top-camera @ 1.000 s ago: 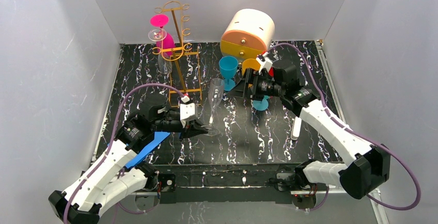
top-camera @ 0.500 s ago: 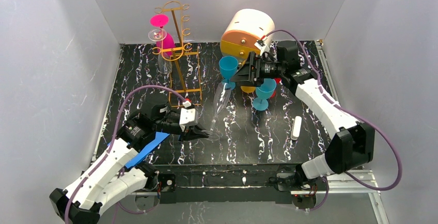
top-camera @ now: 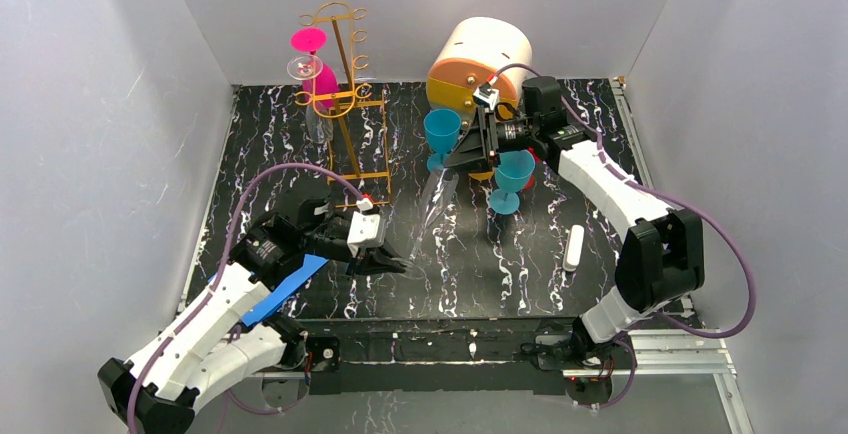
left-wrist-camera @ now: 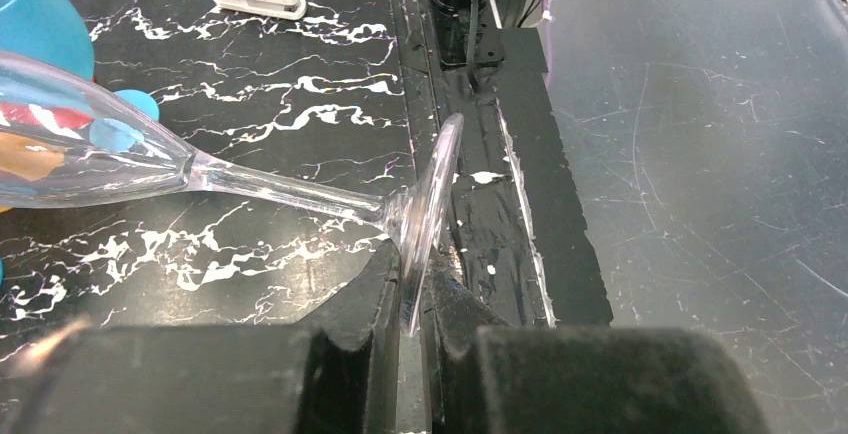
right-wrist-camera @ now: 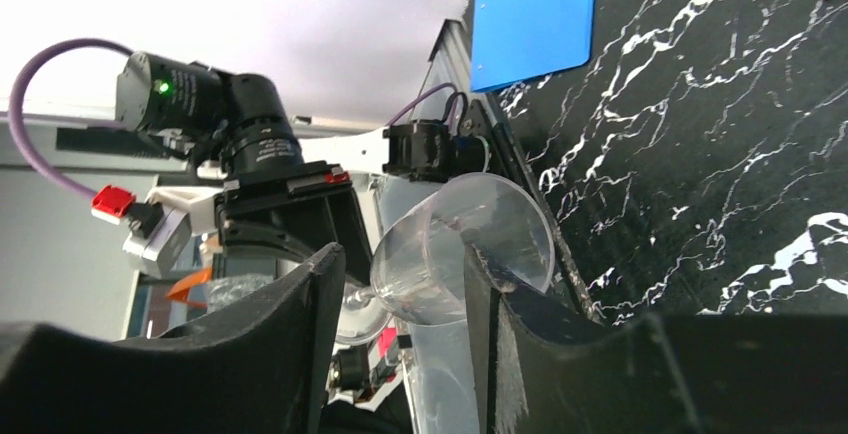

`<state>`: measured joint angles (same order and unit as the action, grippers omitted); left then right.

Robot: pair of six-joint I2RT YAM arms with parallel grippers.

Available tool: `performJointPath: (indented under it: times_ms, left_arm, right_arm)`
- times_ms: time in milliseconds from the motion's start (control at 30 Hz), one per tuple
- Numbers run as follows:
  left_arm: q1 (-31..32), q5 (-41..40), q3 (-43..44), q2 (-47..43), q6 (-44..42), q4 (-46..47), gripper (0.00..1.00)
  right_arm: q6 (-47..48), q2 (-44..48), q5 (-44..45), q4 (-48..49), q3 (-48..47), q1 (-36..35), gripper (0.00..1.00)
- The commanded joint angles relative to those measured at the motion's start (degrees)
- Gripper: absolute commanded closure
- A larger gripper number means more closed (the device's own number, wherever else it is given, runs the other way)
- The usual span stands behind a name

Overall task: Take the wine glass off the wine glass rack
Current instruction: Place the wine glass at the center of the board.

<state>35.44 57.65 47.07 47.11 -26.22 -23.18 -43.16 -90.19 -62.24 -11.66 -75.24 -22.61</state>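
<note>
A clear wine glass (top-camera: 430,209) is tilted over the table, bowl toward the back right. My left gripper (top-camera: 392,262) is shut on its round foot (left-wrist-camera: 430,204), with the stem (left-wrist-camera: 290,194) running away to the back right. My right gripper (top-camera: 455,159) is open, and the glass bowl (right-wrist-camera: 460,249) lies between its fingers (right-wrist-camera: 300,334). The gold wire wine glass rack (top-camera: 345,104) stands at the back left. It holds a pink glass (top-camera: 318,76) and a clear glass (top-camera: 305,67).
Two teal goblets (top-camera: 441,132) (top-camera: 514,174) stand by the round cream-and-orange drawer box (top-camera: 480,59). A white oblong object (top-camera: 573,247) lies at the right. A blue card (top-camera: 285,289) lies under the left arm. White walls enclose the table.
The right gripper has begun to close, and its fingers are around the glass bowl. The glass has tipped further over. The left gripper still holds the foot.
</note>
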Motion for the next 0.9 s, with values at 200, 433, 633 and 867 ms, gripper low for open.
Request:
performJointPath:
  times_ms: [200,433,633,867]
  left_arm:
    - [0.2,0.0,4.5,2.0,-5.8,-3.7,1.0]
    - [0.2,-3.2,6.2,3.5,-9.1,-6.4,1.0]
    - [0.2,-5.7,7.5,4.6,-11.7,-8.0,1.0]
    - [0.2,-12.3,9.3,5.4,-15.0,-10.0,1.0]
  right_arm:
    - [2.3,-0.7,-18.3,-1.0,-2.1,-0.3,0.49]
    - [3.0,-0.5,-22.2,-1.1,-1.6,-0.9,0.53]
    - [4.8,0.0,-23.7,-3.0,-0.7,-1.6,0.57]
    - [14.6,-0.5,-22.9,-14.4,-2.5,-1.7,0.6]
